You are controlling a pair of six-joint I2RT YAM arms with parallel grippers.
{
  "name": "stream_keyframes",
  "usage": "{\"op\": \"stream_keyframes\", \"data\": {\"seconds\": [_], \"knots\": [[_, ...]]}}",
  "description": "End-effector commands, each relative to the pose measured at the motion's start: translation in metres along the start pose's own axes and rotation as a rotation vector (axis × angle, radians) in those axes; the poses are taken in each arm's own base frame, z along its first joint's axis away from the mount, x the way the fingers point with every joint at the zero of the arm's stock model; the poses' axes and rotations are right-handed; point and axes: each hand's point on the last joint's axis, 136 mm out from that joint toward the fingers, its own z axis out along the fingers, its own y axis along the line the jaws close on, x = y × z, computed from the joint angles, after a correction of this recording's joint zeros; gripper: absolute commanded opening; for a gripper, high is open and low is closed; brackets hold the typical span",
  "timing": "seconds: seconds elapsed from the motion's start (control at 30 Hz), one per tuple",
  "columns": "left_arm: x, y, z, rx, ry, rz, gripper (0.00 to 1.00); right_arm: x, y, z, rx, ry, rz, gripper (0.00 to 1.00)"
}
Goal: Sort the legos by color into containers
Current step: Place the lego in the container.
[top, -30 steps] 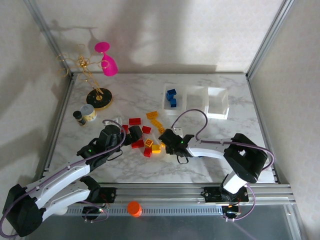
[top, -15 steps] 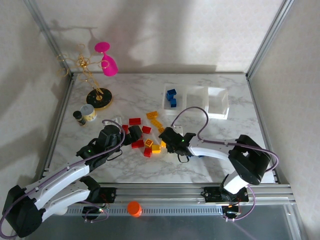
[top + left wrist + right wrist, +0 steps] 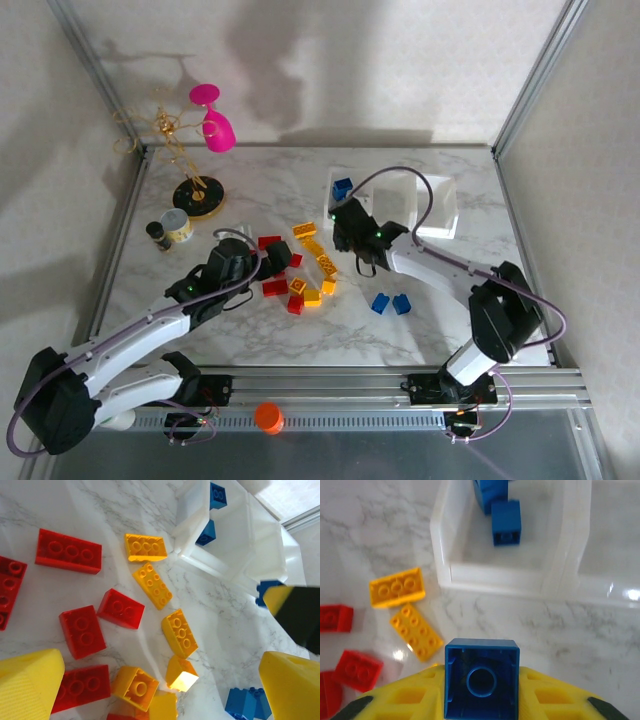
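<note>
Blue lego (image 3: 481,684) pinched by right end effector (image 3: 481,677), fingers (image 3: 405,702) cropped.

Both arms outstretched: left tool (image 3: 272,258) spread wide, right tool (image 3: 348,215) tight on a blue lego (image 3: 481,682).

A white, marble-veined table top (image 3: 300,190) is seen under soft, even light, bounded by slanting aluminium posts (image 3: 535,75) at the back corners and a slotted rail (image 3: 340,385) along the near edge. Cream, faintly patterned walls (image 3: 400,60) are crossed by blurred grey shadows.
</note>
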Motion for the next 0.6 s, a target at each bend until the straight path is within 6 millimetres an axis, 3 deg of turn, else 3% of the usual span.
{"op": "stream_keyframes", "data": {"seconds": [0.0,0.13,0.17,0.23,0.57], "knots": [[-0.020,-0.023,0.001,0.049,-0.063,0.006,1.00,-0.025,0.008,0.015,-0.018,-0.031,-0.049,0.32],[-0.026,-0.025,0.008,0.035,-0.074,0.013,1.00,-0.042,0.011,0.037,0.002,-0.036,-0.060,0.32],[-0.027,-0.026,0.009,0.030,-0.076,0.016,1.00,-0.051,-0.001,0.045,0.021,-0.040,-0.040,0.32],[-0.031,-0.027,0.011,0.023,-0.082,0.023,1.00,-0.058,-0.007,0.058,0.025,-0.040,-0.033,0.32],[-0.046,-0.031,0.021,0.002,-0.107,0.034,1.00,-0.075,-0.019,0.112,0.035,0.007,-0.049,0.32]]}}
